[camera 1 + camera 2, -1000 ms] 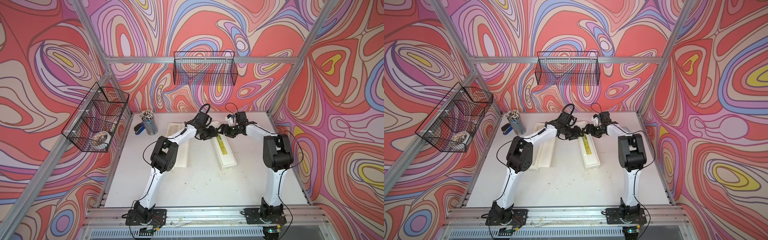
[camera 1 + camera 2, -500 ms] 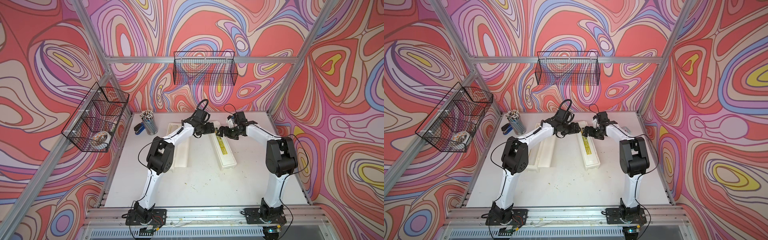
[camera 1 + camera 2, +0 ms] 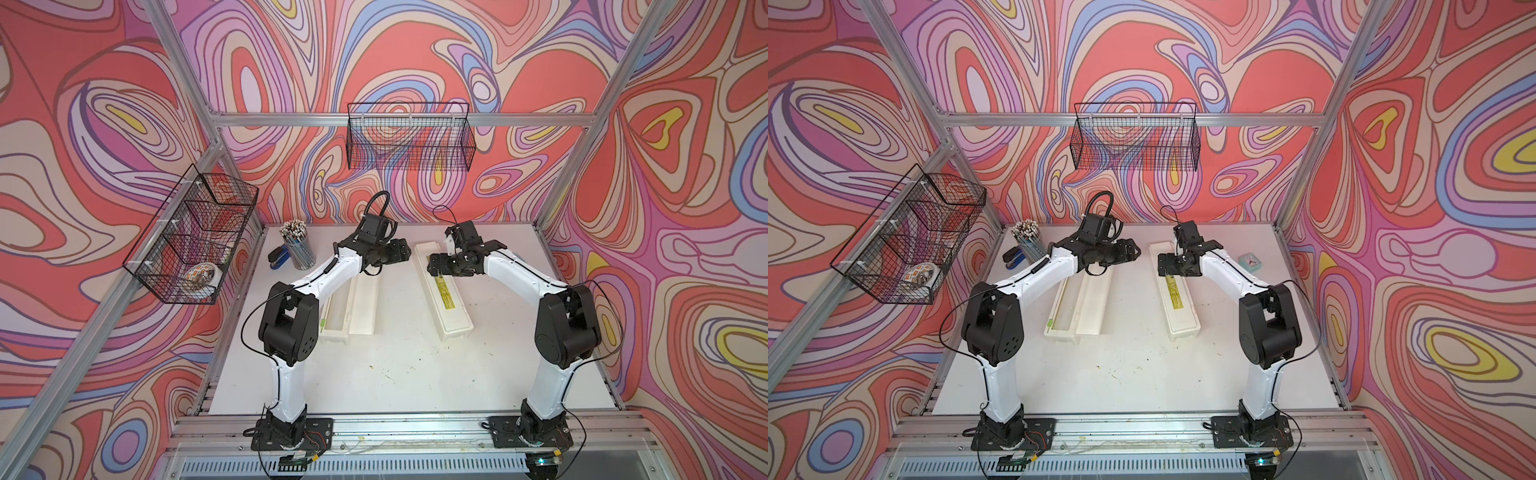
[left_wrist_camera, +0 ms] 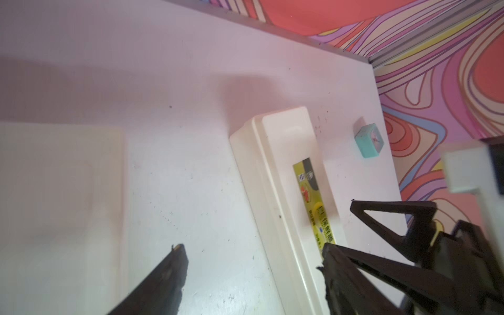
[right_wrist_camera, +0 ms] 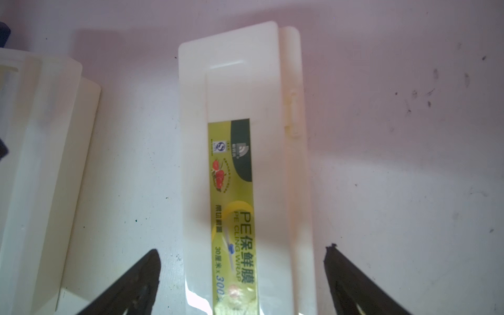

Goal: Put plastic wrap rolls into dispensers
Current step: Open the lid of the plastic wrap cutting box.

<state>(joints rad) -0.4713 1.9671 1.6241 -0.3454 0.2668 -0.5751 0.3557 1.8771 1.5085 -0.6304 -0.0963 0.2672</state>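
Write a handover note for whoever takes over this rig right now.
Left gripper: open, empty, over the table between open dispenser and closed dispenser.
Right gripper: open, empty, jaws either side of the closed dispenser, not touching.
The open one's lid lies flat.
No loose roll in view; contents of either cannot be told.
To do: confirm the open one is loaded, shut its lid.
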